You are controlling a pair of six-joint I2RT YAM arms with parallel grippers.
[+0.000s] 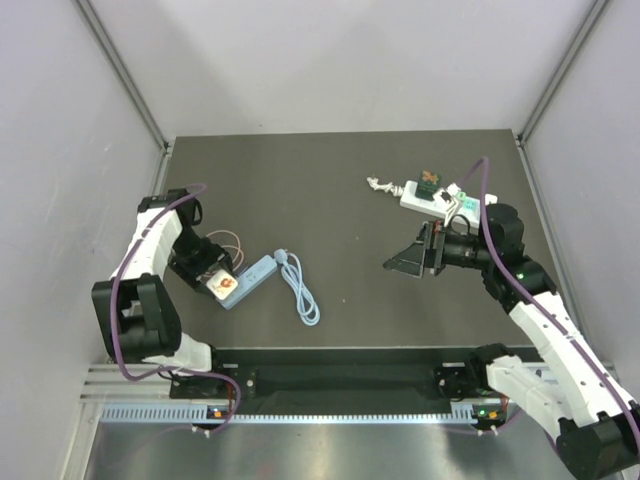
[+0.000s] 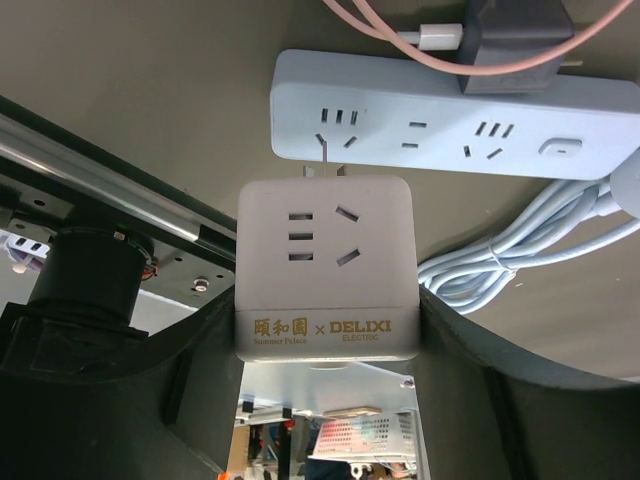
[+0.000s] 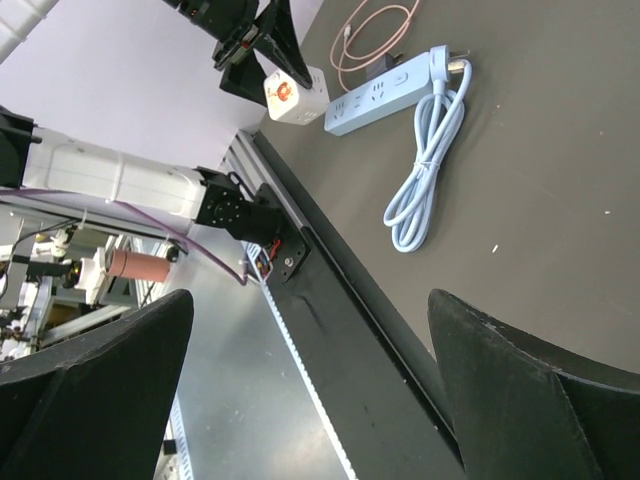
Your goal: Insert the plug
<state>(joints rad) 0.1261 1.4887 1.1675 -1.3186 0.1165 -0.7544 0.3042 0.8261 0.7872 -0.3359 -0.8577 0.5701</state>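
My left gripper is shut on a white cube adapter plug marked DELIXI. Its metal prongs point at the leftmost socket of the light blue power strip and overlap the strip's edge; how deep they sit is not clear. In the top view the cube is at the strip's left end, with the left gripper behind it. My right gripper is open and empty in mid-table, above the surface. It sees the cube and strip from afar.
A dark charger with a pink cable sits on the strip's far side. The strip's coiled blue cord lies to its right. A white power strip with small parts lies at the back right. The table's front rail runs along the near edge.
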